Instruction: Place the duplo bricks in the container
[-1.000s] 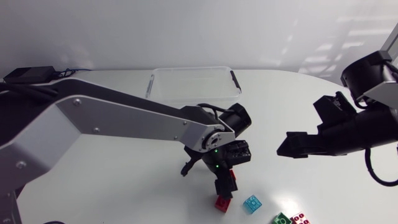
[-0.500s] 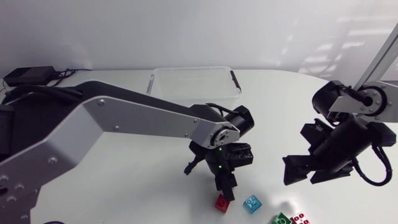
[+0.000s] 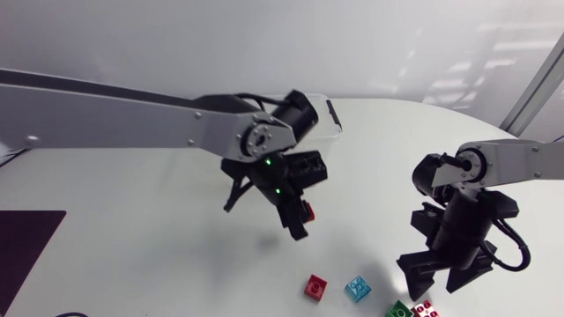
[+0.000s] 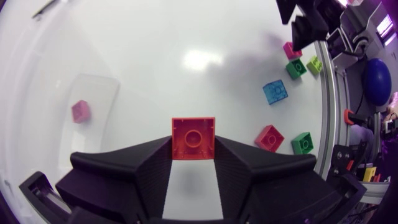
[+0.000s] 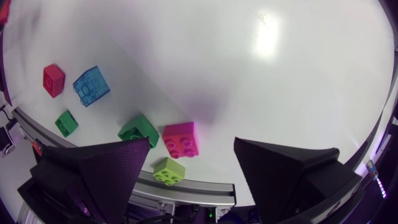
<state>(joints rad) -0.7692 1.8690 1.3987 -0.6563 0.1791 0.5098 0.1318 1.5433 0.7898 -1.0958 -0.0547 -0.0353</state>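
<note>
My left gripper (image 3: 298,220) hangs above the middle of the table, shut on a red brick (image 4: 193,138) that sits between its fingertips (image 4: 193,146). The clear container (image 3: 324,119) stands at the back, mostly hidden by the left arm; a pink brick (image 4: 79,111) lies inside it. Near the front edge lie a red brick (image 3: 315,286), a clear blue brick (image 3: 357,288), a green brick (image 3: 398,309) and a pink brick (image 3: 426,308). My right gripper (image 3: 441,275) hovers open just above them, with the pink brick (image 5: 180,139) below the gap between its fingers (image 5: 193,149).
A lime brick (image 5: 168,170) and a second green brick (image 5: 65,122) lie right at the table's front edge (image 5: 186,186). The left arm's long link (image 3: 132,114) spans the table's back left.
My left gripper closed on the red brick and lifted it up and back toward the container. My right arm swung down and forward over the bricks at the front edge.
</note>
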